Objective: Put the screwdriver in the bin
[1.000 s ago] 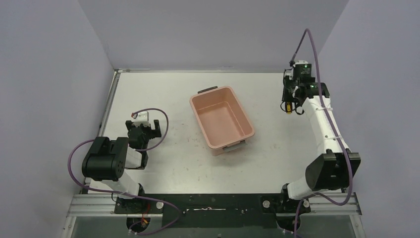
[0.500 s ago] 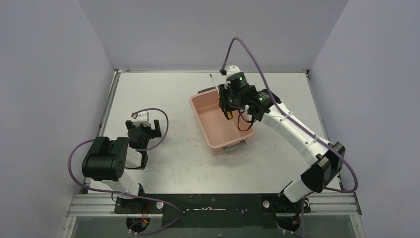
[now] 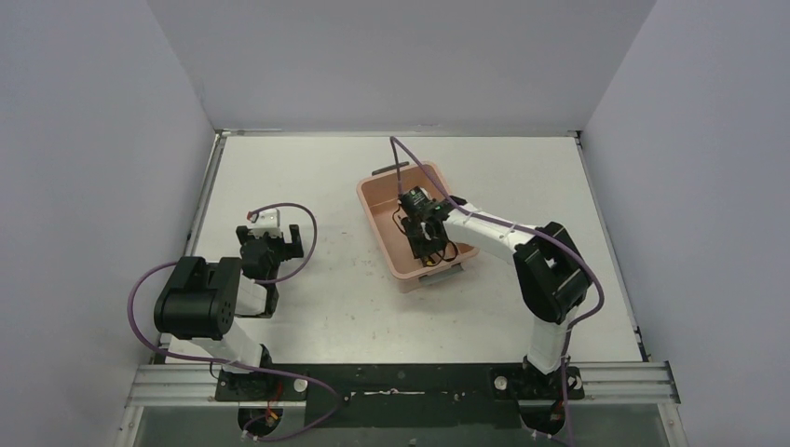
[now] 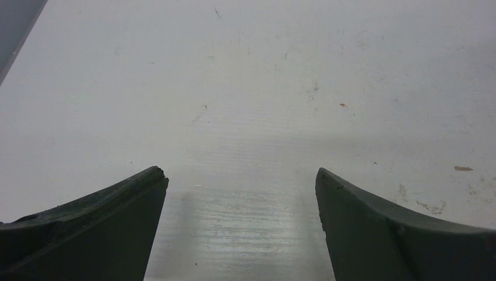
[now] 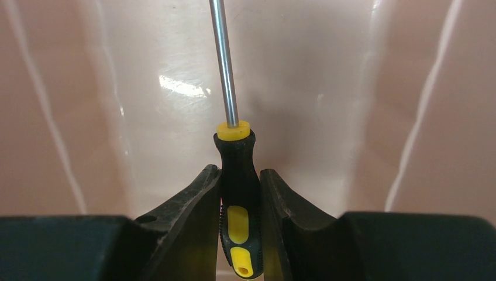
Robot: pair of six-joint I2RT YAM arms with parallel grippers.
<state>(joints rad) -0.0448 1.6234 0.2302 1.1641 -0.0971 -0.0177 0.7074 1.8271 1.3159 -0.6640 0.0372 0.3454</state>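
Observation:
The salmon-pink bin (image 3: 380, 220) stands mid-table, with a dark handle at each short end. My right gripper (image 3: 421, 244) is inside it, low over its near end. In the right wrist view the gripper (image 5: 240, 175) is shut on the black-and-yellow handle of the screwdriver (image 5: 237, 170). Its thin metal shaft (image 5: 223, 64) points away over the pink bin floor (image 5: 316, 88). My left gripper (image 3: 268, 244) rests on the table at the left, open and empty (image 4: 240, 175).
Grey walls close the table at the back and on both sides. The right arm (image 3: 550, 270) reaches from the near right edge across to the bin. A metal rail (image 3: 401, 382) runs along the near edge.
My right gripper has carried the screwdriver from the far right of the table to over the bin's far end, then down into its near end. The left arm has not moved.

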